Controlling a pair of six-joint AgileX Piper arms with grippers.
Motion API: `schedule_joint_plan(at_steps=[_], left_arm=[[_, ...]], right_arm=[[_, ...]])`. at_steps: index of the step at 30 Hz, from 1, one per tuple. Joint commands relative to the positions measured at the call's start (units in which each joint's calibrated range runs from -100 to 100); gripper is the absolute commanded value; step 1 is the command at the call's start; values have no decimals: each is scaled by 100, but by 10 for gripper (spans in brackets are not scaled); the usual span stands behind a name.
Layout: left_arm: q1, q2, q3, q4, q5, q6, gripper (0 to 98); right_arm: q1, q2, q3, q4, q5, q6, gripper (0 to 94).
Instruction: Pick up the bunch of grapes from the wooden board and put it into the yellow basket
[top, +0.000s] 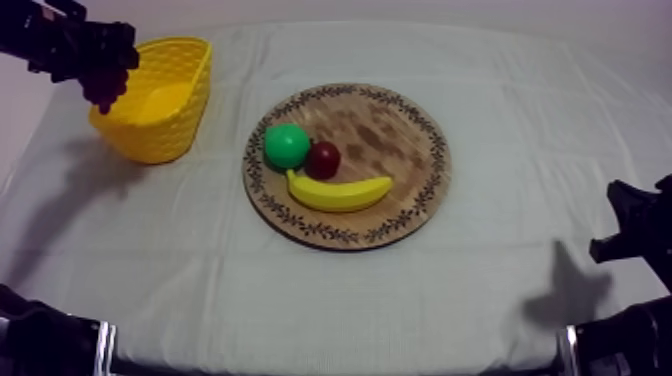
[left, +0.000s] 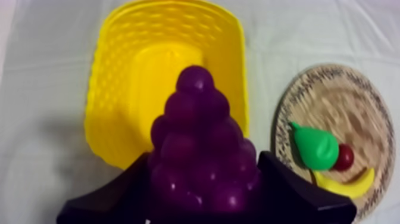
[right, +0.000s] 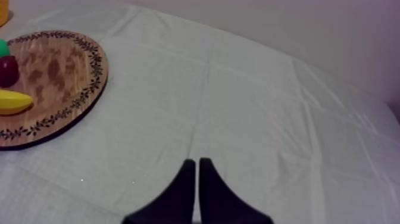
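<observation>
The grapes (left: 199, 149) are a deep purple bunch of round, glossy berries, stacked into a cone with small glints of light on the lower ones; the broad end sits between the black fingers (left: 113, 196) of the left hand (left: 202, 179), which is clamped on it from both sides; the bunch is held in the air, clear of the surface (top: 500, 300).

Its long axis runs straight out from the hand, in line with the fingers; the narrow tip, a single berry, points away from the hand and lies over the hollow of the basket (left: 113, 89); the wide base is nearest the wrist.

The basket is yellow with a woven wall, directly ahead of the left hand and below it; from above, that hand is at the basket's rim on the side away from the board (top: 390, 130).

The board lies off to the left hand's right, well apart from it; on it are a green pear (top: 287, 145), a small red fruit (top: 323, 159) touching the pear, and a banana (top: 338, 192) just beside both.

The right hand (right: 197, 164) has its fingers together as a narrow wedge, holding nothing, low over bare cloth; the board is ahead of it and to its left.
</observation>
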Motion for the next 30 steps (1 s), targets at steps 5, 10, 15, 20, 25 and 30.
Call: schedule_joint_plan(at_steps=[5,10,15,20,25,30], left_arm=[[-82,877,-776,-19,-84,132,460],[-70,1561,-1440,-51,-105,209,464],[-76,2156,-2011,-104,-127,218,459],[-149,2667,-2426,-130,-194,89,457],[-275,3072,-2584,-145,-341,-128,458],[-392,3343,-2555,-172,-490,-278,462]], right_arm=[[1,0,-1,2,1,1,5],[1,0,-1,2,1,1,5],[1,0,-1,2,1,1,5],[1,0,-1,2,1,1,5],[1,0,-1,2,1,1,5],[1,0,-1,2,1,1,5]])
